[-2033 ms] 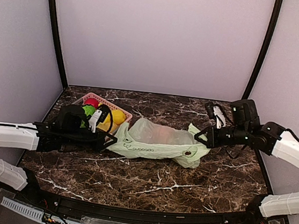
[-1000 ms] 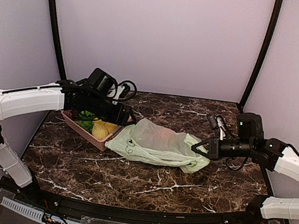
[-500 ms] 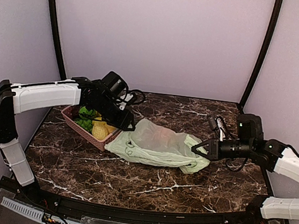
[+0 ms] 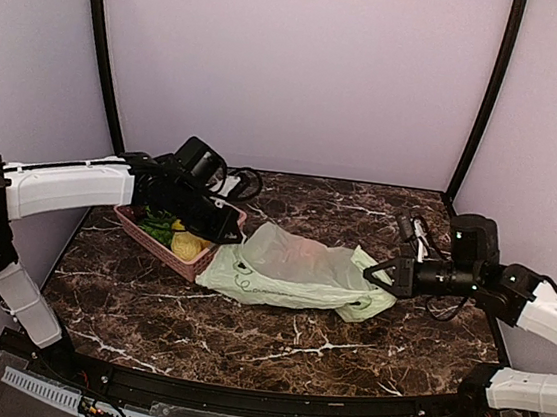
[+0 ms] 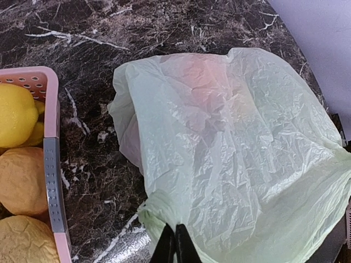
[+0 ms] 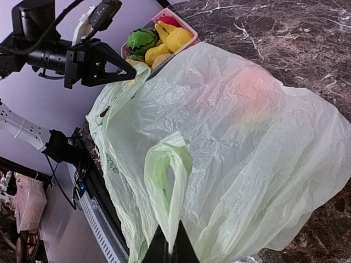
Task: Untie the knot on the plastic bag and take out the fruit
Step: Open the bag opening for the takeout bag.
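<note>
The pale green plastic bag (image 4: 292, 270) lies on its side on the marble table. A reddish-orange fruit (image 5: 200, 74) shows dimly through the plastic, also in the right wrist view (image 6: 253, 86); other fruit inside is hidden. My left gripper (image 4: 232, 233) is shut on the bag's gathered left end (image 5: 159, 211), next to the basket. My right gripper (image 4: 374, 273) is shut on the bag's handle loop (image 6: 155, 186) at its right end. The loop stands free, and no knot shows.
A pink basket (image 4: 154, 245) stands at the left, touching the bag's left end. It holds yellow lemons (image 5: 13, 112), bananas (image 6: 173, 37) and a green piece (image 6: 141, 39). Dark marble table (image 4: 274, 339) lies in front of the bag.
My left arm lifted, swung over the basket to the bag's left end, then drew back slightly left. My right gripper moved a little toward the front with the handle.
</note>
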Controlling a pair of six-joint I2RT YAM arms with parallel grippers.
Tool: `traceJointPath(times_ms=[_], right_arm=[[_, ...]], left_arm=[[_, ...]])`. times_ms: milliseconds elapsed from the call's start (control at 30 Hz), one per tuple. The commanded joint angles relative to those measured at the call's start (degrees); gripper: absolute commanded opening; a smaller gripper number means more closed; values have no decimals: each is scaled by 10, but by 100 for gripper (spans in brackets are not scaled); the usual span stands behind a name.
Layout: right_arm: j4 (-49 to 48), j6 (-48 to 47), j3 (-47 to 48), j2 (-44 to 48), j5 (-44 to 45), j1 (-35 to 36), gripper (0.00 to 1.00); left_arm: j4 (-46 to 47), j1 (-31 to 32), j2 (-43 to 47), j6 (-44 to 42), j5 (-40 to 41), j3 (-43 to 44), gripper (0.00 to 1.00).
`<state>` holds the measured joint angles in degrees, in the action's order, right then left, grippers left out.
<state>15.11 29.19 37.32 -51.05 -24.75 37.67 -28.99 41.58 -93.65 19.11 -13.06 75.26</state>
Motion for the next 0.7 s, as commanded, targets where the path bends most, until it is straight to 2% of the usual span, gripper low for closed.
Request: traceJointPath(times_ms=[0, 100, 200, 400, 533, 667], right_arm=[[14, 24, -22, 48, 41, 3, 7], [24, 43, -34, 81, 56, 3, 18], [43, 48, -30, 102, 71, 3, 30], [108, -4, 64, 88, 102, 3, 73], [157, -61, 161, 41, 117, 3, 87], [169, -109, 239, -11, 94, 3, 92]], left_arm=[[97, -1, 121, 3, 5, -85, 1], [223, -1, 205, 8, -11, -171, 1], [295, -1, 247, 6, -40, -211, 1], [336, -2, 275, -4, -87, -236, 1], [366, -1, 283, -5, -116, -244, 1], [393, -1, 287, -3, -140, -249, 1]])
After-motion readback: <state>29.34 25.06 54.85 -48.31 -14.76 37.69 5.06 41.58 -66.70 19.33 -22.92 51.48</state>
